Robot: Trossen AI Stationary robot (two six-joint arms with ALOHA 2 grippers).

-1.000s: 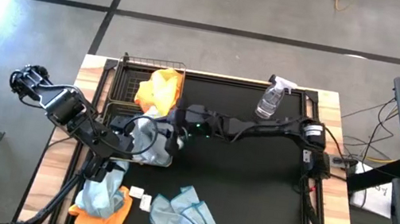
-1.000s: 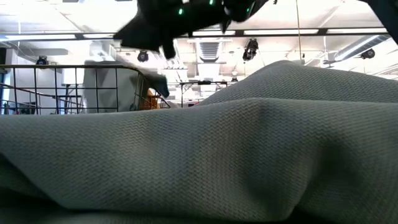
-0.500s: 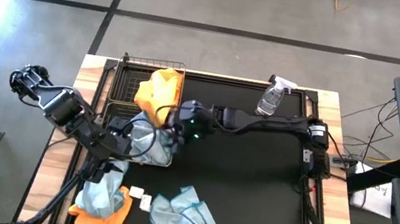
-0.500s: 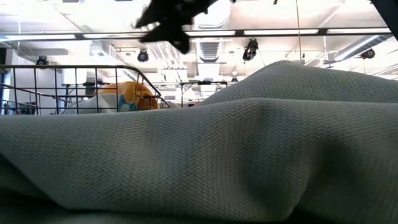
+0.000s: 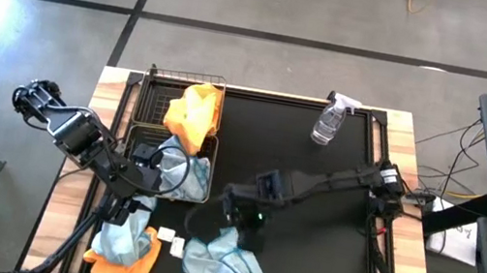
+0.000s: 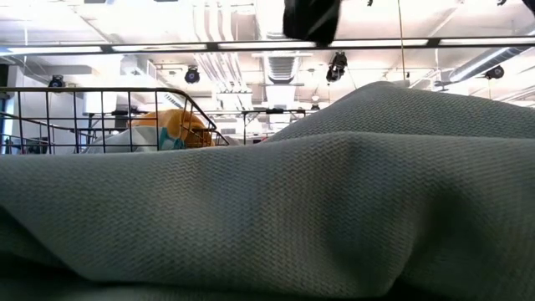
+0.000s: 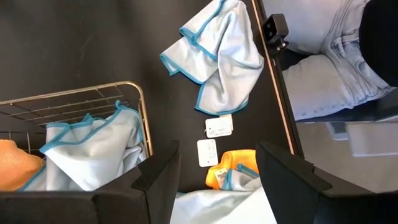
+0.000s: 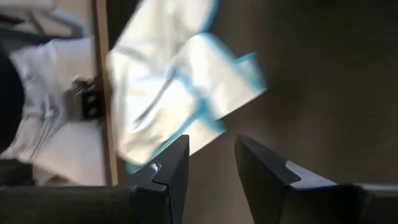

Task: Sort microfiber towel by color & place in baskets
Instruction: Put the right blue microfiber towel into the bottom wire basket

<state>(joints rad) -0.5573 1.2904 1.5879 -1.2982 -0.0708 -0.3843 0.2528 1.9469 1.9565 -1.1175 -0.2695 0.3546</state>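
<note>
A pale blue-grey towel [image 5: 223, 263] [image 8: 174, 87] [image 7: 217, 56] lies crumpled at the table's near edge and fills the low view's foreground [image 6: 267, 217]. My right gripper [image 5: 240, 219] [image 8: 212, 146] hovers open just over its far side. A second pale towel lies on an orange one [image 5: 123, 245] at the near left corner. The far basket [image 5: 157, 79] holds an orange towel [image 5: 194, 109] [image 6: 175, 127]. The near basket [image 5: 136, 134] [image 7: 124, 87] holds pale towels [image 5: 175, 167]. My left gripper [image 5: 146, 183] [image 7: 217, 155] is open at the near basket's near side.
A clear spray bottle [image 5: 329, 121] stands at the far right of the black mat. Two small white tags [image 7: 211, 140] lie between the towel piles. A person in jeans [image 7: 336, 56] stands at the table's near edge. Bare mat stretches right of the baskets.
My right gripper has swung from over the baskets toward the table's near edge and now hangs above the pale blue-grey towel there. In the low view a pale towel that stood tall in the basket has sunk lower.
</note>
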